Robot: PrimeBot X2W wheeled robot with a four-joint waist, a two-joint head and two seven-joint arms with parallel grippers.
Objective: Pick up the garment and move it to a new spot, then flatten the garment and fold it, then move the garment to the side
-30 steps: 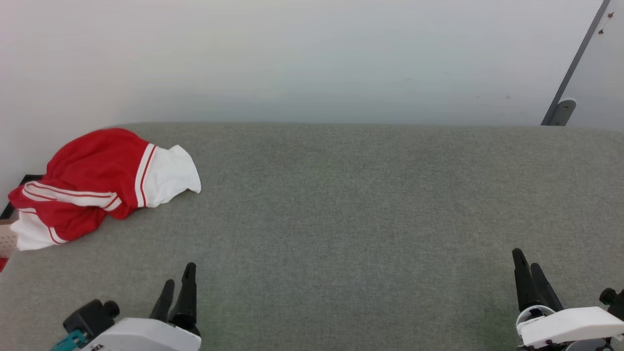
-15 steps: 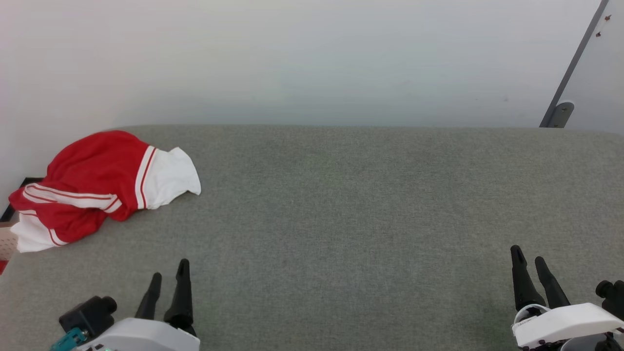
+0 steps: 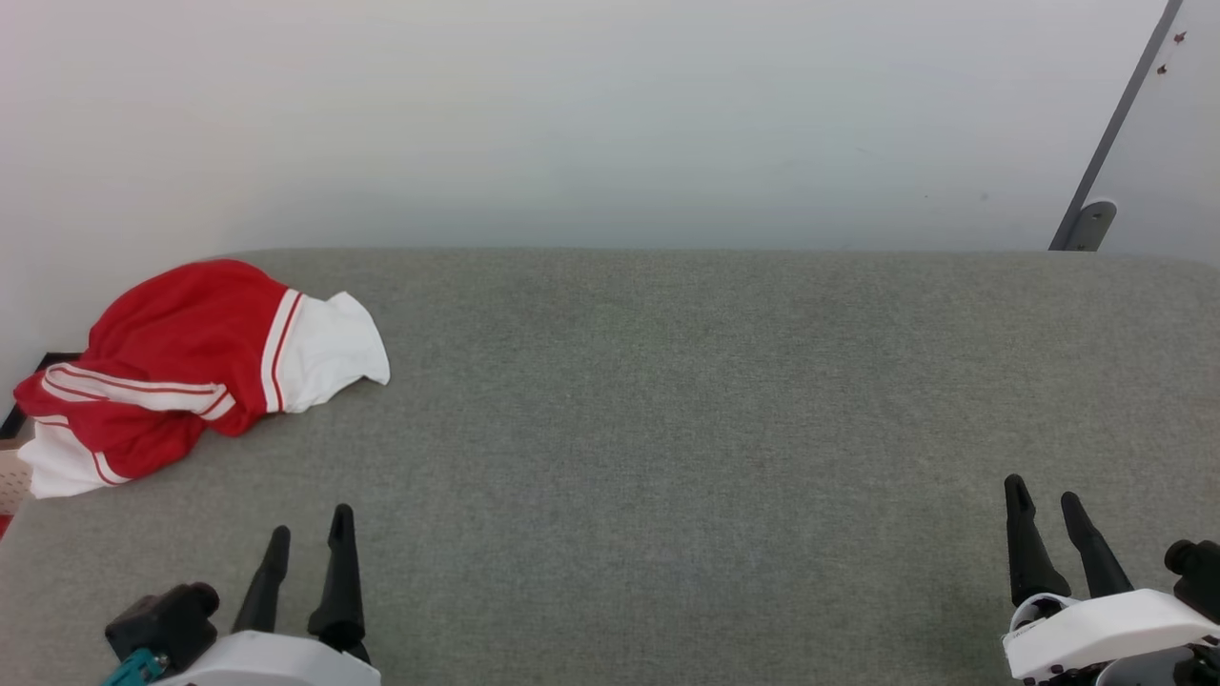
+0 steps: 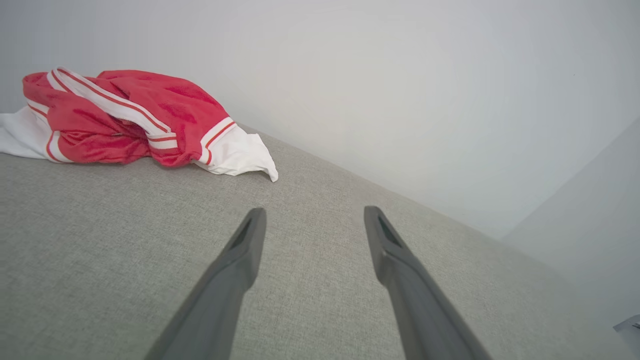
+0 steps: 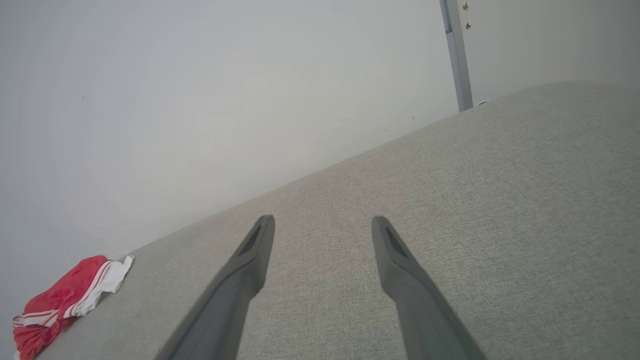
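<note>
Left pincer (image 3: 310,520) drifting left toward shirt (image 3: 181,362), fingers spread wide, holding nothing. Right pincer (image 3: 1044,488) waiting low right, also wide, empty. Shirt lying bunched at far left of grey surface (image 3: 667,429), not moving. Pickup just starting

The left wrist view crops the garment (image 4: 131,116).

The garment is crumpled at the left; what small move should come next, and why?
Probably reach the left gripper forward-left toward the garment: it lies untouched on that side of the grey surface, and the jaws stand open and empty.
</note>
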